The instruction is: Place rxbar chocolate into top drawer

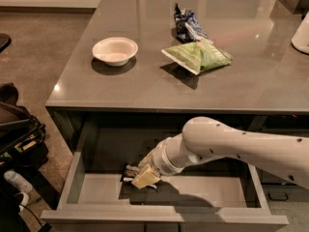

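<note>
Your top drawer [164, 212] stands open under the desk's [145, 88] near edge. Inside, toward its left, the end effector [135, 175] hangs low with the rxbar chocolate [128, 170] at its tip. You cannot tell whether it is pinching or spread. I judge that release and withdrawal remain.

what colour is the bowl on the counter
The bowl is white, clearest in the camera view; the gripper is low inside the drawer.
</note>
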### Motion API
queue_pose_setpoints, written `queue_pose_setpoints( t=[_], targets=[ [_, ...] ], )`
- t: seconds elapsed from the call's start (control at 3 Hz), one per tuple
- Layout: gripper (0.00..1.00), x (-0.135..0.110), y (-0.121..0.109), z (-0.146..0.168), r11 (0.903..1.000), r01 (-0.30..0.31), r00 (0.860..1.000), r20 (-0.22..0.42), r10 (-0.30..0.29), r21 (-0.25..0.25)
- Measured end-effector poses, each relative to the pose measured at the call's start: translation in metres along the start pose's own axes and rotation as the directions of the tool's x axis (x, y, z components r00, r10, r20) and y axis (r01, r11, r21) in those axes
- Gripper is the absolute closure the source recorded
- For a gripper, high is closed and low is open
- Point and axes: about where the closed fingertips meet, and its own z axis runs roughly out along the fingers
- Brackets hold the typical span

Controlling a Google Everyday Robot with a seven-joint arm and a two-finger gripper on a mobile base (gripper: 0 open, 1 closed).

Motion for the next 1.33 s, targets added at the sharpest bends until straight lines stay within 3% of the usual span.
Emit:
queue_pose_setpoints(
  t=[0.67,1.0,1.33],
  targets=[
    [0.12,0.0,0.0,0.0,1.0,0.0,1.0,0.0,0.0,0.0],
    [0.0,0.0,0.0001,0.0,1.0,0.0,1.0,0.0,0.0,0.0],
    [0.0,0.0,0.0001,0.0,1.0,0.0,1.0,0.0,0.0,0.0]
  ],
)
